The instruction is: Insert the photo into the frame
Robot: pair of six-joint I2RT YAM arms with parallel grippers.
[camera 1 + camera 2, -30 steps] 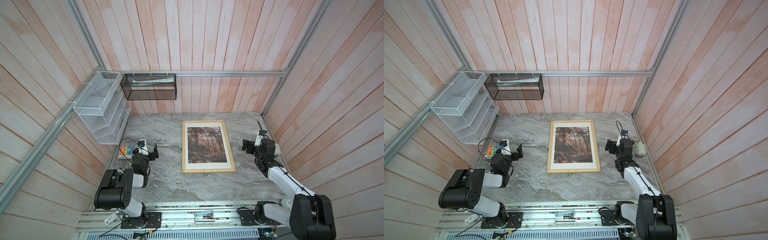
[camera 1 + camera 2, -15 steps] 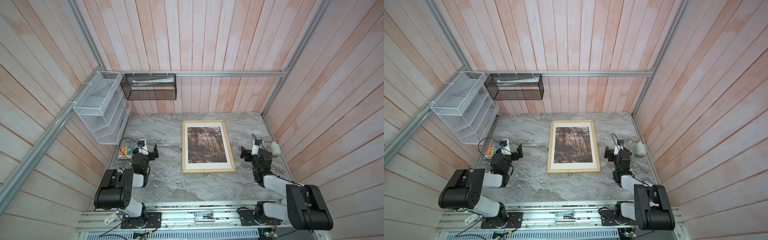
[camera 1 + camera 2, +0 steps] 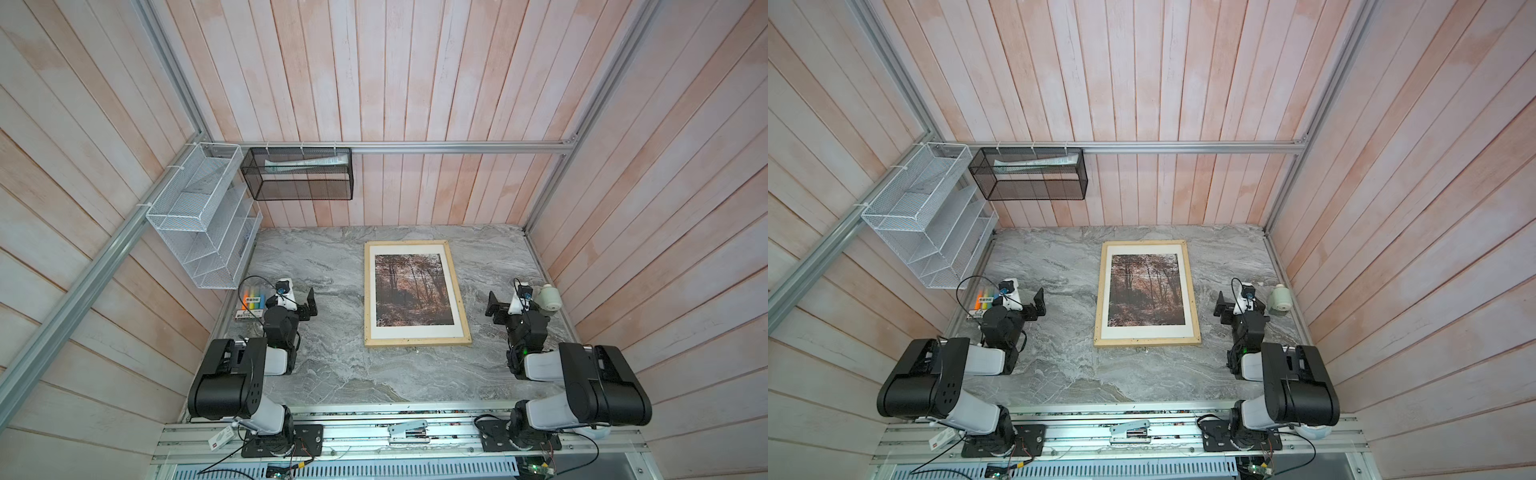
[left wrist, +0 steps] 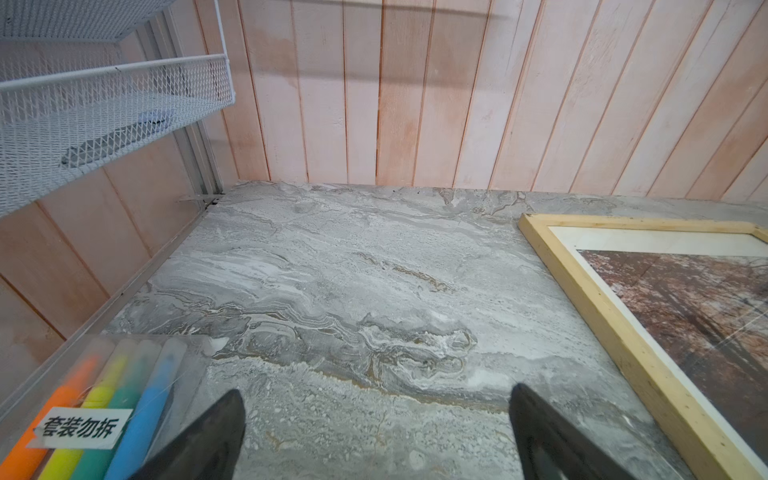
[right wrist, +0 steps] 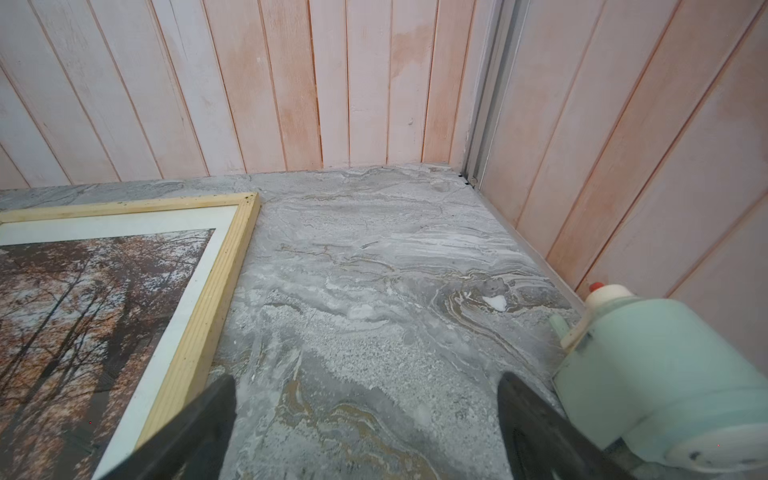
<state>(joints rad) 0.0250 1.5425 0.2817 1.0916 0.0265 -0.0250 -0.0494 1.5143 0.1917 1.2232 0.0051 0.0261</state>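
In the middle of the grey marbled tabletop [image 3: 332, 374], you had the frame [image 3: 417, 343] lying flat, its long sides running away from the arm bases. The photo [image 3: 413, 291] sat inside it, face up. A white mat [image 3: 415, 331] showed as a border between print and wood on all four sides.

Your left claw [image 3: 308, 305] was low over the tabletop to the left of the frame, well apart from it. Its jaws were spread wide and held nothing. The left wrist view showed only bare stone between its two fingers [image 4: 216, 436]. A pack of coloured highlighters [image 3: 250, 304] lay just beside that claw, against the left wall.

Your right claw [image 3: 495, 309] mirrored it on the frame's right side, also gaping wide, empty and clear of the wood. A pale green bottle [image 3: 549, 296] sat near it by the right wall. On the walls above hung a white wire rack [image 3: 199, 216] and a black mesh basket [image 3: 299, 174].
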